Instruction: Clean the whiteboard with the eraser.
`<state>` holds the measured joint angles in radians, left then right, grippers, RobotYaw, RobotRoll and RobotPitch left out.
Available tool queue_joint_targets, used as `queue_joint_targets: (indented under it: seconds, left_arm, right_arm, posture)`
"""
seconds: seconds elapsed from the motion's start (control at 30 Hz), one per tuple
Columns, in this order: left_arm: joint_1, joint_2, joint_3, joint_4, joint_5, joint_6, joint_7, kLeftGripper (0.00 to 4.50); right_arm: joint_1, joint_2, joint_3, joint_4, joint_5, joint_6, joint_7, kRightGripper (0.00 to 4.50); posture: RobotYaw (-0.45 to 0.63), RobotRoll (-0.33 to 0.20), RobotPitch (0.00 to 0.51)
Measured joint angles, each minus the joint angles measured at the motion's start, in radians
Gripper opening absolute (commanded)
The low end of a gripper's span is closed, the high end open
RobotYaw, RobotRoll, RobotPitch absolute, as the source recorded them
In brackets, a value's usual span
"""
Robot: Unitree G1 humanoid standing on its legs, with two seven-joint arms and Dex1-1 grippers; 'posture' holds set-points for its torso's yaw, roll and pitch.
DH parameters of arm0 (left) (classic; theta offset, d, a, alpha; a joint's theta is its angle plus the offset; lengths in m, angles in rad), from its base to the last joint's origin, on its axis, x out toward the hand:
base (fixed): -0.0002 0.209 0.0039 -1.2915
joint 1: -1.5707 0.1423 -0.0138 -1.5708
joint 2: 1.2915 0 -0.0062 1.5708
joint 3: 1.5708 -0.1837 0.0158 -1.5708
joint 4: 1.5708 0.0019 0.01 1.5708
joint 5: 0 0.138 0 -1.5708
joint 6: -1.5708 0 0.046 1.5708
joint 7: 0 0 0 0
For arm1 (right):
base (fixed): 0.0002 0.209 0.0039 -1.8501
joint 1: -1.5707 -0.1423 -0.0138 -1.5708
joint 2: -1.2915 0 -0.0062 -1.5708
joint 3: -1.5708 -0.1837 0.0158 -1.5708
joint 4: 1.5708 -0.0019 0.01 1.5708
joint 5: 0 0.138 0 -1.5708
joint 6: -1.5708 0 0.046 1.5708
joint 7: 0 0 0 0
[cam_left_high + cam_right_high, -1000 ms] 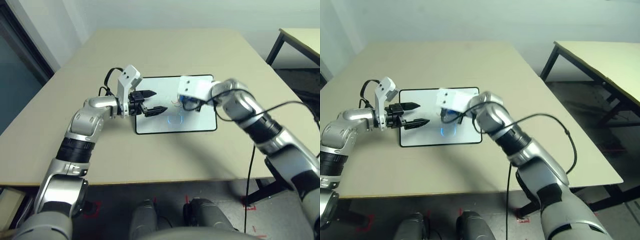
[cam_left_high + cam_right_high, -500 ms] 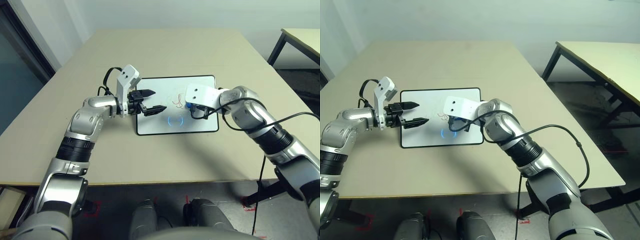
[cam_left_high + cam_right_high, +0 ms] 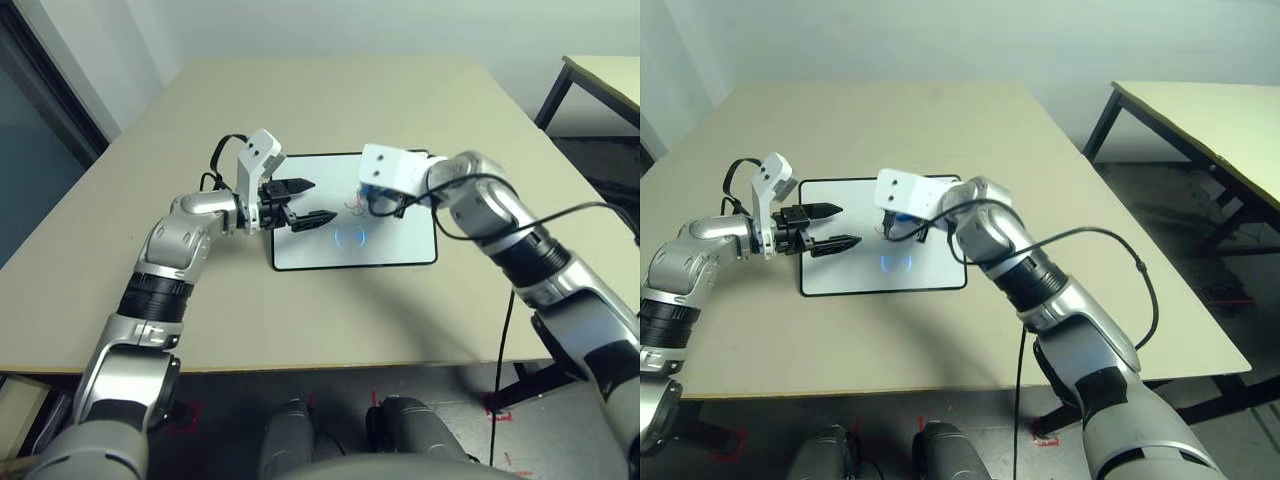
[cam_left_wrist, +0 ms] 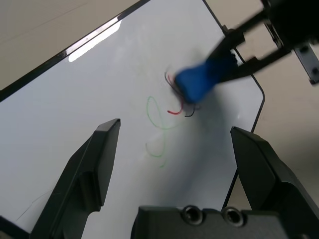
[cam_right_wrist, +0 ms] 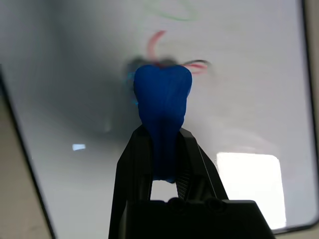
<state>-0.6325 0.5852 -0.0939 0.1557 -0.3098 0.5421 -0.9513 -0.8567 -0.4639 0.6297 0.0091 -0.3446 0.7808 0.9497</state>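
The whiteboard point(image 3: 320, 250) lies flat in the middle of the tan table, black-framed. It carries red and dark scribbles point(image 4: 175, 107) and a thin looped line point(image 3: 350, 238). My right gripper point(image 3: 378, 204) is shut on the blue eraser point(image 5: 162, 97). It presses the eraser point(image 4: 195, 80) onto the board right at the red scribbles. My left gripper point(image 3: 318, 201) hovers open over the board's left part, its fingers point(image 4: 102, 154) pointing toward the eraser, nothing between them.
The tan table point(image 3: 330, 100) has free surface all around the board. A second table point(image 3: 1200, 110) with black legs stands off to the right. A black cable point(image 3: 505, 330) hangs from my right forearm past the table's near edge.
My right gripper has rubbed the eraser across the scribbles: half a second ago it sat a little nearer and to the right, now it is back farther left. The left arm has held still.
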Motion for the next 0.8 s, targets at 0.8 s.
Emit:
queue_joint_targets:
  seconds: [0.8]
  left_arm:
    - [0.029, 0.051, 0.018, -0.080, -0.007, 0.063, 0.013, 4.50]
  right_arm:
    - [0.034, -0.021, 0.041, -0.051, -0.047, -0.017, 0.066, 0.60]
  posture:
    - [-0.07, 0.000, 0.040]
